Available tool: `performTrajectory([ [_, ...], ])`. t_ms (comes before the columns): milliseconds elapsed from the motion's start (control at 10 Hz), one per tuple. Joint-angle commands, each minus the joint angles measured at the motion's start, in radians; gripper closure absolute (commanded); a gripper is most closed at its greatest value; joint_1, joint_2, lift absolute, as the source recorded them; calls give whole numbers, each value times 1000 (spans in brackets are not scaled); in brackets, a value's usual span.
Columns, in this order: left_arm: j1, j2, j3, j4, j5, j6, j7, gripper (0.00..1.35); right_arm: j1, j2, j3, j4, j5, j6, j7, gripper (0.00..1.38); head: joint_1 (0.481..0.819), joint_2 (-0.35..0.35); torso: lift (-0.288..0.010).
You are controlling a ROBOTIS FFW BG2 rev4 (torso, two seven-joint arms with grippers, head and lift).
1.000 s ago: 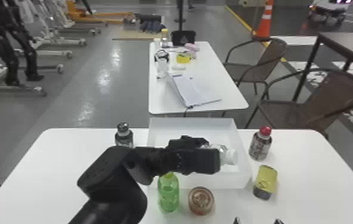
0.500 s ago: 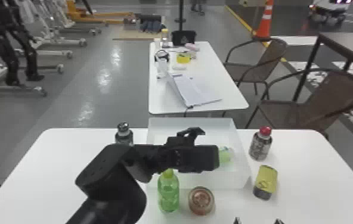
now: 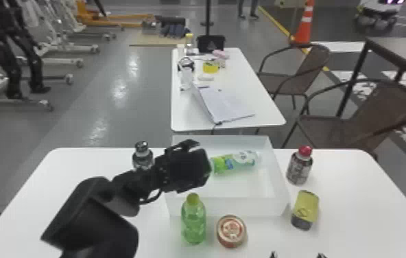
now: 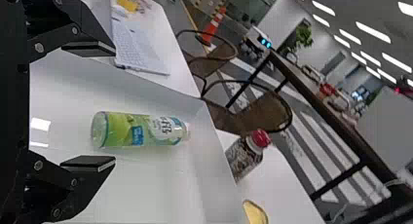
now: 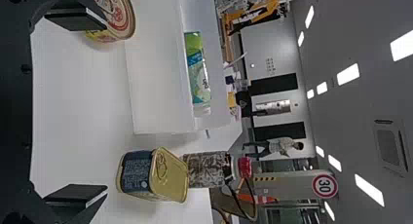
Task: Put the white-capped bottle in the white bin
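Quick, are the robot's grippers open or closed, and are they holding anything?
Left gripper: open, holding nothing.
Right gripper: open, holding nothing.

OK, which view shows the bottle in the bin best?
The left wrist view: the bottle lies unblocked from base to neck, label facing the camera. The head view shows its base end by the left gripper, perhaps partly hidden; the right wrist view, farther off beyond the bin's wall.
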Motion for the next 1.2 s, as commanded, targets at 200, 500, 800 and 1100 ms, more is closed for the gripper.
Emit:
performTrajectory([
  [200, 276, -116, 455, -56, 308, -158, 73, 478, 15, -13, -2, -10, -8, 2, 0, 110, 549, 0, -100],
  [500, 436, -116, 574, -2, 678, -262, 151, 478, 20, -15, -2, -19, 5, 12, -2, 110, 549, 0, -100],
  [800, 526, -116, 567, 81, 843, -408, 204, 478, 51, -18, -3, -41, 12, 12, -15, 110, 549, 0, -100],
  [1100, 565, -116, 550, 81, 882, -428, 273, 479, 64, -24, -5, -56, 32, 11, -23, 110, 549, 0, -100],
])
